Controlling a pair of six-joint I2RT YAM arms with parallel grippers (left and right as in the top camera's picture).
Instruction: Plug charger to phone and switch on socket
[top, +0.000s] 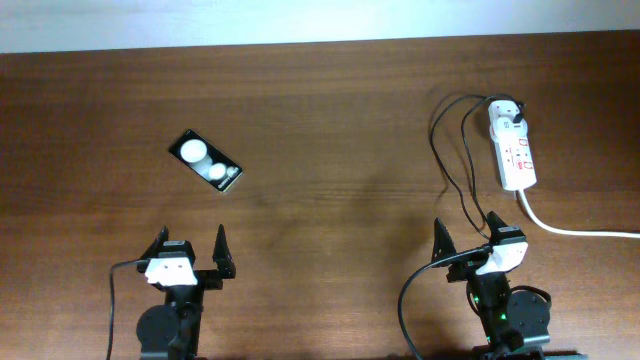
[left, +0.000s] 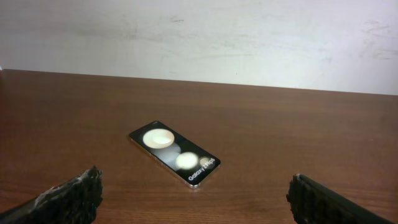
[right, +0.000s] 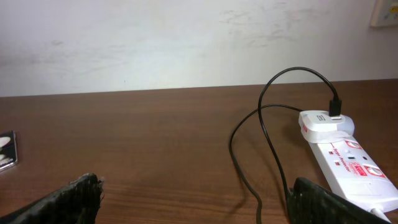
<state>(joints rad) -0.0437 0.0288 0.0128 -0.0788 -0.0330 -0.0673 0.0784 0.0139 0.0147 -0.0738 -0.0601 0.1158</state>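
Observation:
The black phone (top: 206, 162) lies flat at the left middle of the table, two white spots on its face; it also shows in the left wrist view (left: 175, 154). The white socket strip (top: 513, 148) lies at the right back, with a white adapter plugged in at its far end (right: 325, 124). The black charger cable (top: 452, 160) loops from that adapter toward my right arm, also in the right wrist view (right: 245, 168); its plug tip is not visible. My left gripper (top: 190, 250) is open and empty, short of the phone. My right gripper (top: 468, 232) is open, the cable lying beyond and below its fingers.
A thick white cord (top: 575, 231) runs from the socket strip off the right edge. A pale wall stands behind the table's far edge (left: 199, 37). Brown wood table surface (top: 330, 140) lies between phone and strip.

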